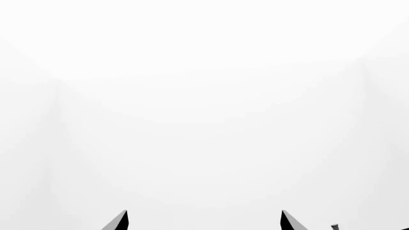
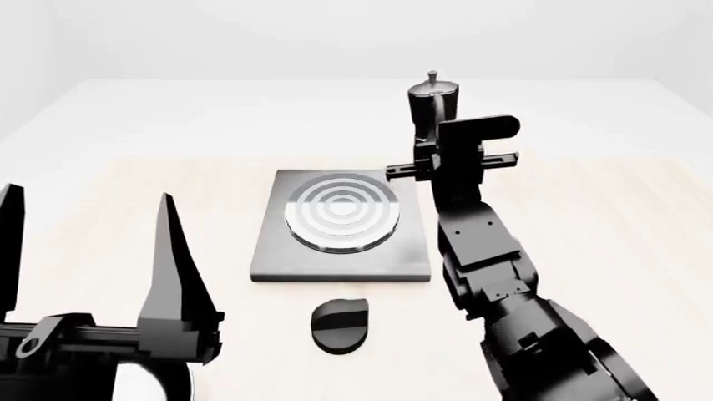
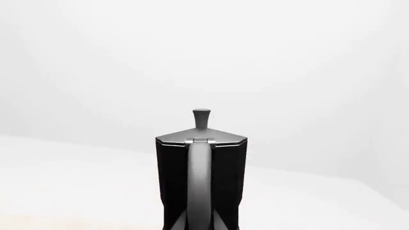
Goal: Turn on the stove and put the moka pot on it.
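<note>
The stove (image 2: 279, 251) is a grey square plate with a ringed burner (image 2: 342, 211) at the table's middle. Its round black knob (image 2: 339, 324) lies just in front of the plate. The moka pot (image 2: 432, 98), black with a silver top, is behind the plate's far right corner, its base hidden by my right gripper (image 2: 443, 159). In the right wrist view the pot (image 3: 172, 182) fills the centre, handle (image 3: 199, 182) facing me. My right gripper (image 3: 199, 224) is shut on that handle. My left gripper (image 2: 89, 242) is open and empty at the near left, facing white space in its wrist view (image 1: 204, 219).
The light wooden table (image 2: 579, 217) reaches from the left edge to the right edge of the head view. Beyond it are white floor and walls. My right arm (image 2: 502, 292) runs along the stove's right side.
</note>
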`<state>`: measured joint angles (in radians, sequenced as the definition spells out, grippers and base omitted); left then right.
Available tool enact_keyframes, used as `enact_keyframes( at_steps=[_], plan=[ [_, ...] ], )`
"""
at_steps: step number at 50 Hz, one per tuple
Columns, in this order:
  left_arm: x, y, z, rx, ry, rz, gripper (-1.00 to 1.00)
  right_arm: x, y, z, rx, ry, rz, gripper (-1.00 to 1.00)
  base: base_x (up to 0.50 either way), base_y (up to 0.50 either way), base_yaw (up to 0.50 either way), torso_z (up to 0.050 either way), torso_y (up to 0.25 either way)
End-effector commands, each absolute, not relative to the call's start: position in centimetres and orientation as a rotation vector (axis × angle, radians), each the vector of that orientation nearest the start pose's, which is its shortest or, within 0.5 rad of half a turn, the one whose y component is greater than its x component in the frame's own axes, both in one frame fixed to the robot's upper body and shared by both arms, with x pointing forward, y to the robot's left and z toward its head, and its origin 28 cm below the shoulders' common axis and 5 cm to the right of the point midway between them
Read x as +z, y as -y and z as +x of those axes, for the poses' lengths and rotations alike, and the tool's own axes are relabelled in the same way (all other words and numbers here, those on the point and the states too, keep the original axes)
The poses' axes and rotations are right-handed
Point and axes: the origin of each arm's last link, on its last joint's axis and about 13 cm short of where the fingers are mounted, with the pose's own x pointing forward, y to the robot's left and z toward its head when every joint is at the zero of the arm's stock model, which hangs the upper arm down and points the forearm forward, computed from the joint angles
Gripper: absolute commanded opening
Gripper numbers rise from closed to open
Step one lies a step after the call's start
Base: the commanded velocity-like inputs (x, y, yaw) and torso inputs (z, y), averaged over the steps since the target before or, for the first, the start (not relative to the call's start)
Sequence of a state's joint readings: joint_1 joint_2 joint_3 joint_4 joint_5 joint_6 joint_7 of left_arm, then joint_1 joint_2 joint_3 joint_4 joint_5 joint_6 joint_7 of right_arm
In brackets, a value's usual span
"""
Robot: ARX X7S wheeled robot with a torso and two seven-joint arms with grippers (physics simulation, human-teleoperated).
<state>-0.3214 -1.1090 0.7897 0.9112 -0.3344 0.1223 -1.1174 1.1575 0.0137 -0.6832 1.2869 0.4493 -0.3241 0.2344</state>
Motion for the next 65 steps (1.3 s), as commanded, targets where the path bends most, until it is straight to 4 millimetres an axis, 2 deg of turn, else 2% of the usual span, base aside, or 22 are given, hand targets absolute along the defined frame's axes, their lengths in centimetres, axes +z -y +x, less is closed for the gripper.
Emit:
enact_keyframes(
  at_steps=[1,4,11,13,14,31,55,65],
  plan=[
    [18.1,-22.7,14.6,-0.019,0.662,0.077,1.00,16.0,6.2,42.4,0.004,0.244,-0.171,-1.00,0.00,0.00,0.00,0.000,0.000],
    [18.0,-22.7,14.7,-0.019,0.658,0.077,1.00,15.5,5.9,42.2,0.032,0.257,-0.153,-1.00,0.00,0.00,0.00,0.000,0.003],
    [17.9,-22.7,15.0,-0.022,0.654,0.076,1.00,16.3,4.9,42.1,0.164,0.311,-0.074,-1.00,0.00,0.00,0.00,0.000,0.000],
    [17.9,-22.7,15.0,-0.022,0.655,0.074,1.00,15.7,4.8,41.8,0.196,0.315,-0.086,-1.00,0.00,0.00,0.00,0.000,0.005],
    [18.0,-22.7,15.0,-0.022,0.655,0.077,1.00,16.3,4.6,42.0,0.223,0.322,-0.060,-1.00,0.00,0.00,0.00,0.000,0.000],
    [18.0,-22.7,15.0,-0.022,0.655,0.075,1.00,16.1,3.8,41.5,0.394,0.380,0.027,-1.00,0.00,0.00,0.00,0.001,0.001],
    [18.0,-22.8,14.9,-0.020,0.658,0.068,1.00,14.9,3.6,41.0,0.445,0.400,0.021,-1.00,0.00,0.00,0.00,0.000,0.001],
    [17.8,-22.8,14.9,-0.022,0.656,0.064,1.00,14.2,3.8,40.7,0.385,0.408,0.101,-1.00,0.00,0.00,0.00,0.000,0.001]
  ],
)
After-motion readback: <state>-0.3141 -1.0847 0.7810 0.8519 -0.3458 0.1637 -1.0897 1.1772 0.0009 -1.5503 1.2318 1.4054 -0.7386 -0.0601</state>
